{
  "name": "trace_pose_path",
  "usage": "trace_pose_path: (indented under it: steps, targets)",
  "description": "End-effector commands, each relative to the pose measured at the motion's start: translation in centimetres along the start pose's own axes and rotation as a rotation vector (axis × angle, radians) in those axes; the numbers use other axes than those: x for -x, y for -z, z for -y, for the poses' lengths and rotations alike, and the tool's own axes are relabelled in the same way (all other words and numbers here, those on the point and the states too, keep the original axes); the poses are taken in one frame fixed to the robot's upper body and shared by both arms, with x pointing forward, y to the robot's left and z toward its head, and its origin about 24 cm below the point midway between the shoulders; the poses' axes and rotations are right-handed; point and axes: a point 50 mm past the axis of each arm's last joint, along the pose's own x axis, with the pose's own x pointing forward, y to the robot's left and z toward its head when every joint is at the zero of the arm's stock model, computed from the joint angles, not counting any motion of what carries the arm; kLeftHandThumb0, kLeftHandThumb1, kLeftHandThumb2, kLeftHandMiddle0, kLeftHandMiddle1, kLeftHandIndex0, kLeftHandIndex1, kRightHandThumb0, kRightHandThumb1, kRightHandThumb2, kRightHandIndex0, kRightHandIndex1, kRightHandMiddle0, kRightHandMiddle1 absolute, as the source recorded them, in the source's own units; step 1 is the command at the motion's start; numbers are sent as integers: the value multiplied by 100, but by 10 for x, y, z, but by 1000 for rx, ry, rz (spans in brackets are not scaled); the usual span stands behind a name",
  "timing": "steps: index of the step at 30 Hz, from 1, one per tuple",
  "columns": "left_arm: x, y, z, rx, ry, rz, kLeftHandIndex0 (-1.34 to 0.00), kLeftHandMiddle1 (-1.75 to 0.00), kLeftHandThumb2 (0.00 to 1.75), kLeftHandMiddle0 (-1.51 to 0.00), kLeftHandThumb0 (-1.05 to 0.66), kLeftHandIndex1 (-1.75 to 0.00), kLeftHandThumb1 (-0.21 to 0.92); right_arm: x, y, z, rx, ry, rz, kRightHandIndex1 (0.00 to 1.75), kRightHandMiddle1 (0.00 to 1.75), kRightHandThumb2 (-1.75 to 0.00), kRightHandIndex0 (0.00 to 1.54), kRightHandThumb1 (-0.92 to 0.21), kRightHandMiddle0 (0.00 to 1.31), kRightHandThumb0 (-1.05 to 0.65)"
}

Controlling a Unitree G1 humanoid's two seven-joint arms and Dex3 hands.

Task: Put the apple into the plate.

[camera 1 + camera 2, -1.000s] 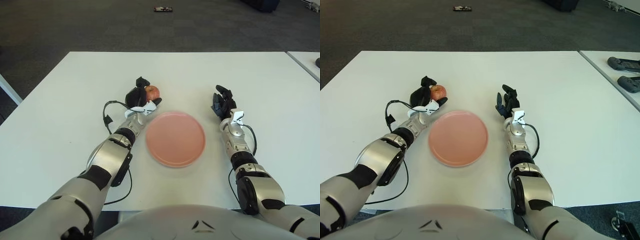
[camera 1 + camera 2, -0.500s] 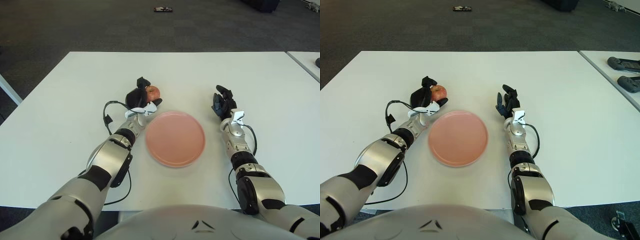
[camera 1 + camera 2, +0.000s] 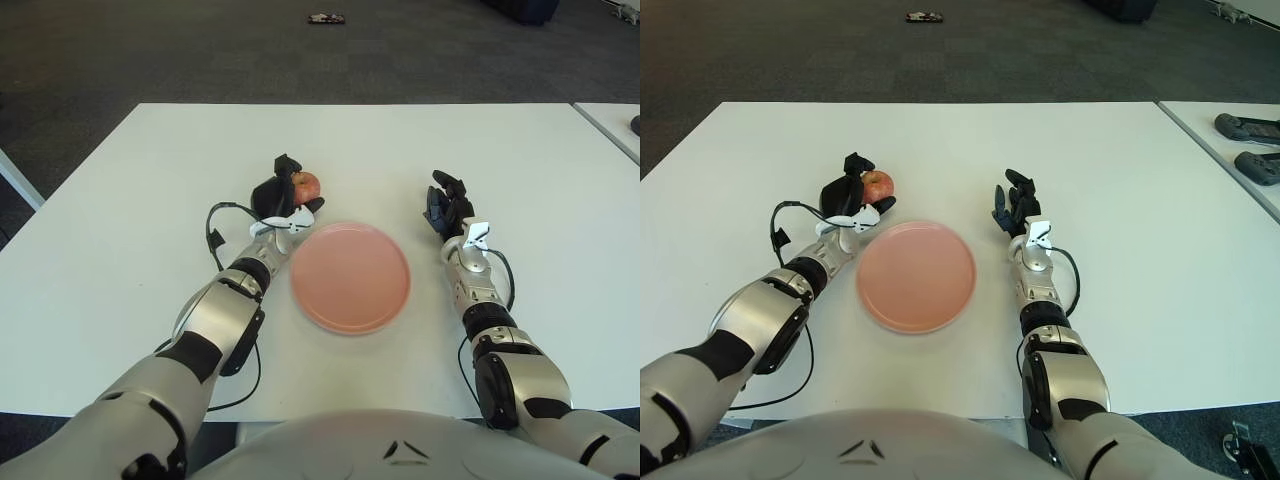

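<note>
A red apple [image 3: 305, 185] sits on the white table [image 3: 150, 170] just beyond the far left rim of a pink plate [image 3: 351, 277]. My left hand [image 3: 284, 197] is at the apple, its black fingers curled around the apple's left and near sides. My right hand [image 3: 447, 208] is held above the table to the right of the plate, fingers spread and holding nothing. The plate holds nothing.
A second white table [image 3: 1230, 130] stands at the right with dark controllers [image 3: 1250, 128] on it. A small dark object [image 3: 326, 18] lies on the carpet far behind the table. A black cable [image 3: 213, 238] runs along my left forearm.
</note>
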Motion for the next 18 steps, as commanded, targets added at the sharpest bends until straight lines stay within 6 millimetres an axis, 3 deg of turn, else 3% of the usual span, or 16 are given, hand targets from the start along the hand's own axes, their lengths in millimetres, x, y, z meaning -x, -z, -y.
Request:
trace_pose_path:
  steps: [1, 12, 17, 18]
  targets:
    - [4, 7, 0, -20, 0, -5, -54, -175, 76, -85, -41, -153, 63, 3, 8, 6, 1, 17, -40, 22, 69, -63, 24, -92, 0, -68]
    - [4, 9, -1, -5, -8, -19, -56, -175, 81, -88, -41, -154, 59, 3, 8, 6, 1, 17, -40, 22, 69, -63, 24, -92, 0, -68]
    - [4, 10, -2, 30, -16, -53, -60, -175, 97, -95, -44, -157, 49, 3, 8, 5, 1, 16, -41, 22, 69, -63, 24, -92, 0, -68]
    - [4, 11, -2, 42, -16, -64, -60, -175, 109, -98, -45, -163, 43, 3, 8, 5, 1, 16, -41, 22, 69, -63, 24, -92, 0, -68]
